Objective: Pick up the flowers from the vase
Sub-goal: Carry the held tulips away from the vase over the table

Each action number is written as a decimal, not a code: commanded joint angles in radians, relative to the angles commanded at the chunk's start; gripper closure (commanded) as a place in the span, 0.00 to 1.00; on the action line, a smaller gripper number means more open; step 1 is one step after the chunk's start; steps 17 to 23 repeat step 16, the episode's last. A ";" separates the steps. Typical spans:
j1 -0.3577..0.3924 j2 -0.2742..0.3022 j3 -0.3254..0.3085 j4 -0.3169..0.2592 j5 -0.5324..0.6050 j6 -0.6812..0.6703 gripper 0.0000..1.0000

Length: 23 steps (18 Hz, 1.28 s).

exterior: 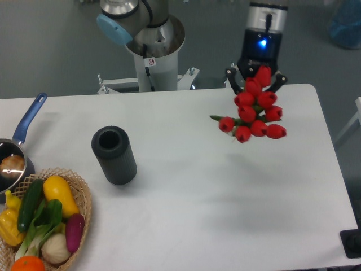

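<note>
Fixed camera, looking down on my table: the gripper (255,79) sits at the far edge, right of centre, with the flowers (254,113) bunched directly in front of it. I can make out dark fingers (231,78) splaying out on either side of the top bud, so they stand somewhat apart with the bunch between them. The stems and the contact itself are hidden behind the red heads, but the bunch hangs above the table with nothing else supporting it, so I read the fingers as clamped on the flowers. A blue light glows on the gripper body above.

The flowers are up in the air over the right part of the white table (225,214), heads toward the camera, a green leaf poking out to the left. They are well apart from the vase (114,155), which stands upright on the left half of the table with its round mouth open.

The only label I can find is a small round sticker on the arm's pale base column (152,70); its writing is too small for me to read.

At the left edge sit a blue-handled saucepan (16,149) and, nearer the camera, a wicker basket (84,197) of vegetables.
</note>
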 joint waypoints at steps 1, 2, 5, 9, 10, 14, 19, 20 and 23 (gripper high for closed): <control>-0.012 -0.017 0.002 -0.003 0.031 -0.002 1.00; -0.022 -0.040 0.008 -0.002 0.058 -0.002 1.00; -0.069 -0.103 0.060 0.000 0.158 0.008 1.00; -0.172 -0.189 0.170 -0.023 0.302 0.069 1.00; -0.184 -0.204 0.193 -0.050 0.342 0.089 1.00; -0.215 -0.243 0.262 -0.121 0.407 0.144 1.00; -0.215 -0.246 0.262 -0.120 0.407 0.146 1.00; -0.215 -0.246 0.262 -0.120 0.407 0.146 1.00; -0.215 -0.246 0.262 -0.120 0.407 0.146 1.00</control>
